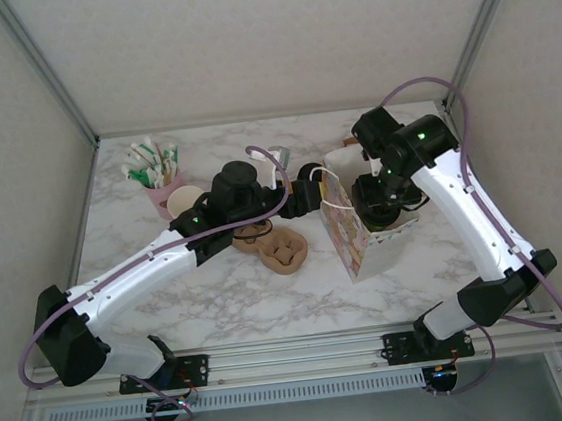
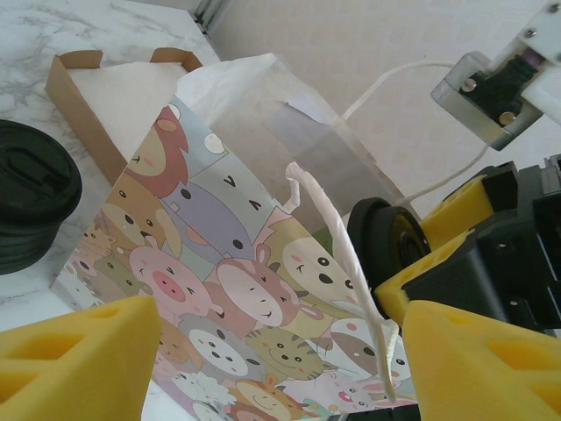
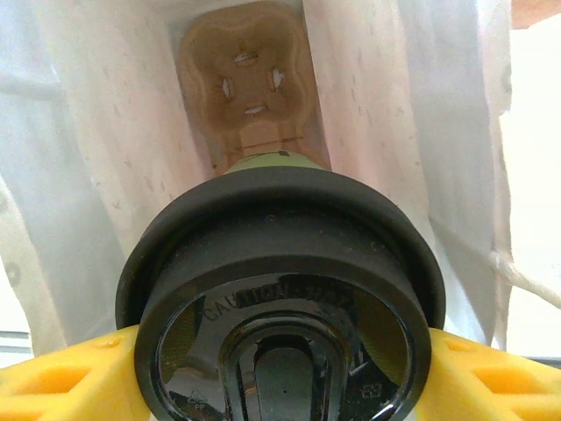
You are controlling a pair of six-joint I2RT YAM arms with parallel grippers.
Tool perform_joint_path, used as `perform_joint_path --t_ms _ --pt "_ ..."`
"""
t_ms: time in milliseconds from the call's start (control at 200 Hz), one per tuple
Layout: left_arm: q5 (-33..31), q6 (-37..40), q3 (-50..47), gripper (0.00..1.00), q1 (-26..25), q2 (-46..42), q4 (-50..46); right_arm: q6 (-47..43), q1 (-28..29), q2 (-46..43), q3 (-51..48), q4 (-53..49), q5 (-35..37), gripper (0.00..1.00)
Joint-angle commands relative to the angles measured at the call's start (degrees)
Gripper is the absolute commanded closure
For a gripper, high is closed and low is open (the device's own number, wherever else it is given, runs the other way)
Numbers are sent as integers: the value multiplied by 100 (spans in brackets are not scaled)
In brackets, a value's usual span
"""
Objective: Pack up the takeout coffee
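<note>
The takeout coffee (image 3: 280, 263), with its round black lid and a strip of olive-green side, fills the right wrist view, and my right gripper (image 3: 280, 373) is shut on it. It hangs inside the open mouth of a paper bag (image 1: 349, 233) printed with cartoon animals. A brown pulp cup carrier (image 3: 245, 79) lies at the bag's bottom, below the cup. My left gripper (image 2: 276, 368) is open beside the bag's printed face (image 2: 228, 272). The bag's white handle (image 2: 342, 263) hangs just inside its right finger (image 2: 482, 368).
A squat black cylinder (image 2: 26, 206) stands left of the bag, and a brown cardboard box (image 2: 79, 79) stands behind the bag. More pulp carriers (image 1: 280, 251) lie mid-table. A pink cup of sachets (image 1: 156, 173) and stacked paper cups (image 1: 187, 198) stand at the back left.
</note>
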Motion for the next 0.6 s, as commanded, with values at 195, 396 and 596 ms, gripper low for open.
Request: perform_joint_path --t_ms 195,396,596 --pt "129 142 27 27 -23 15 137 -76 -84 142 -222 -986 -84 31" --pt "127 148 -53 27 3 -51 159 -104 -88 343 -336 -936 -168 31" --pt "129 154 -86 27 47 -77 146 -103 -94 508 -346 -923 -118 31"
